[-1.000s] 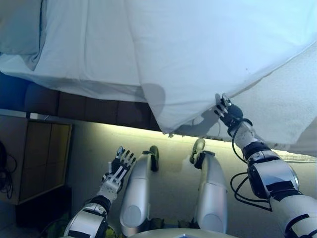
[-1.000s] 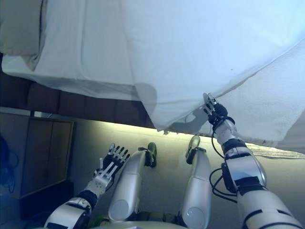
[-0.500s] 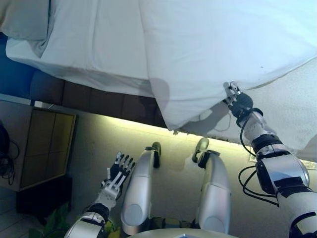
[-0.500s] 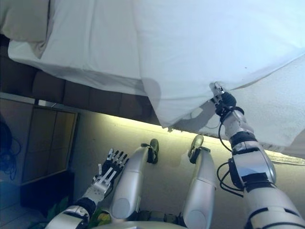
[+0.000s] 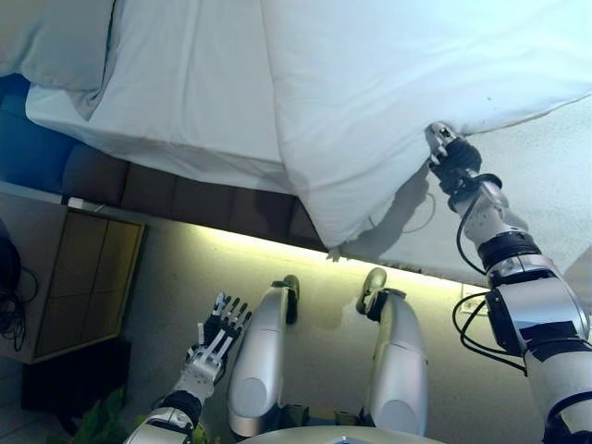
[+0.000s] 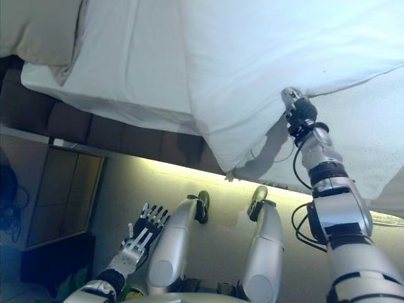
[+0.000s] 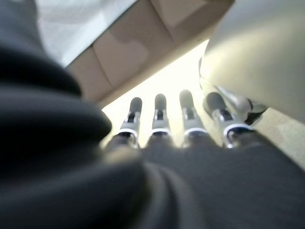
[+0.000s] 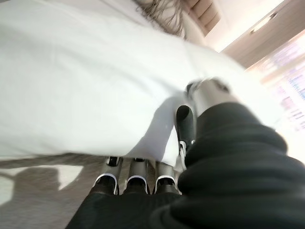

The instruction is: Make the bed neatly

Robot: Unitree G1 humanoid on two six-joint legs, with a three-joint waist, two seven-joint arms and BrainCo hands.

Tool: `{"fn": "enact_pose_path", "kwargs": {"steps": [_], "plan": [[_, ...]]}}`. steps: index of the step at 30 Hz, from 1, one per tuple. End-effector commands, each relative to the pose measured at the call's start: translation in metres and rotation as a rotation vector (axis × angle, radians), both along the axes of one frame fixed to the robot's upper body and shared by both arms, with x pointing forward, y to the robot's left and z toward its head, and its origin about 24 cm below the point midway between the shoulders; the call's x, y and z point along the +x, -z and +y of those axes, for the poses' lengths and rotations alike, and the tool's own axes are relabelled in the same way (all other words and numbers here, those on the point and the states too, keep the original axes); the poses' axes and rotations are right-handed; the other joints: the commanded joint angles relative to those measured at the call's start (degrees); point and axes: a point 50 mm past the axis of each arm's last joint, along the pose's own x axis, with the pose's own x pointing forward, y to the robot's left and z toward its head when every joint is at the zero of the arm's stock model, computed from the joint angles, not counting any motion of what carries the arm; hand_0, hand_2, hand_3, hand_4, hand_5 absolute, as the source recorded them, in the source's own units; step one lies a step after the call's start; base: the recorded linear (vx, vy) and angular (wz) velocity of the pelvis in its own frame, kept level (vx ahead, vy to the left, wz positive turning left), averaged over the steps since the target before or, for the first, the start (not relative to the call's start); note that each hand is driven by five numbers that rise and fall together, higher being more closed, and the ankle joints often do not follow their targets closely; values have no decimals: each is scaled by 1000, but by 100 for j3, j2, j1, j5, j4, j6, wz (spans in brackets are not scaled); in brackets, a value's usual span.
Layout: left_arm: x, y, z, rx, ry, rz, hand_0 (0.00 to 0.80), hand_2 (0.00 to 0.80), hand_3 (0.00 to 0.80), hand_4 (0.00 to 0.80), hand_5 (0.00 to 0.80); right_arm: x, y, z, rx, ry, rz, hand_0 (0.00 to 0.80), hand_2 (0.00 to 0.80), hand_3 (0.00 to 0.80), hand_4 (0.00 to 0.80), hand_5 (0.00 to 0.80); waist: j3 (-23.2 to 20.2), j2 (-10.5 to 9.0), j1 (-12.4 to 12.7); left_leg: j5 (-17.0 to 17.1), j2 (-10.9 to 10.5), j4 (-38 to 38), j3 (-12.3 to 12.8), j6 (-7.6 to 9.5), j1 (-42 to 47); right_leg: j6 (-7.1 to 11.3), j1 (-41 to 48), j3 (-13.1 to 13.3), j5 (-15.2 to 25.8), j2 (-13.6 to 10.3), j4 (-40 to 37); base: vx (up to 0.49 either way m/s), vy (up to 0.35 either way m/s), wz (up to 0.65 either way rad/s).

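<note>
Right hand [image 5: 453,159] fingertips hidden under white duvet [image 5: 388,83] edge, grip unclear.

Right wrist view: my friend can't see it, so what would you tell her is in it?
The robot's right hand grips the edge of a white duvet, its fingers tucked under the fold and its thumb on top. Below the duvet lies a bare stretch of white sheet.
</note>
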Motion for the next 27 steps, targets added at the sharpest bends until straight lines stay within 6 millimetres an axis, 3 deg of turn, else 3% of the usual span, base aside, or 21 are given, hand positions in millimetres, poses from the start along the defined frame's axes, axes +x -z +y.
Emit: {"fn": "enact_pose_path", "kwargs": {"steps": [1, 11, 15, 18, 20, 24, 27], "plan": [[-17, 4, 11, 52, 34, 22, 0, 0, 0, 0, 0, 5, -59, 7, -13, -71, -236, 800, 800, 800, 800, 800, -156, -114, 210, 145, -51, -163, 94, 129, 89, 51, 574, 30, -502, 20, 274, 0, 0, 0], [-18, 4, 22, 88, -4, 6, 0, 0, 0, 0, 0, 4, -33, 8, 7, -94, -139, 800, 800, 800, 800, 800, -229, -196, 203, 187, 5, -406, 114, 120, 478, 79, 951, 0, -445, 29, -1, 0, 0, 0], [6, -18, 30, 125, -81, -131, 0, 0, 0, 0, 0, 2, -11, 15, 27, -131, -93, 800, 800, 800, 800, 800, -323, -257, 195, 317, 36, -763, 120, 69, 823, 162, 1302, -25, -337, 37, -350, 53, -2, -5], [37, -44, 30, 99, -158, -225, 0, 0, 0, 0, 0, 1, 4, 30, 62, -176, -66, 800, 800, 800, 800, 800, -438, -314, 188, 475, 48, -1142, 114, 10, 1113, 257, 1625, -45, -203, 80, -768, 48, -25, 1], [57, -62, 26, 106, -170, -296, 0, 0, 0, 0, 0, 2, 9, 39, 80, -199, -55, 800, 800, 800, 800, 800, -486, -368, 163, 752, 72, -1463, 182, 13, 1231, 243, 1764, -127, 38, 108, -1129, -17, -16, -5], [90, -94, -1, 130, -5, -424, 0, 0, 0, 0, 0, 2, 19, 62, 92, -252, -33, 800, 800, 800, 800, 800, -634, -478, 80, 989, 121, -2026, 210, -77, 1548, 348, 2102, -160, 268, 265, -1785, 30, -44, -10], [99, -99, -25, 151, 163, -417, 0, 0, 0, 0, 0, 3, 19, 73, 85, -291, -30, 800, 800, 800, 800, 800, -723, -543, 5, 1111, 151, -2335, 277, -111, 1735, 410, 2291, -197, 426, 345, -2159, 28, -28, -6]]}}
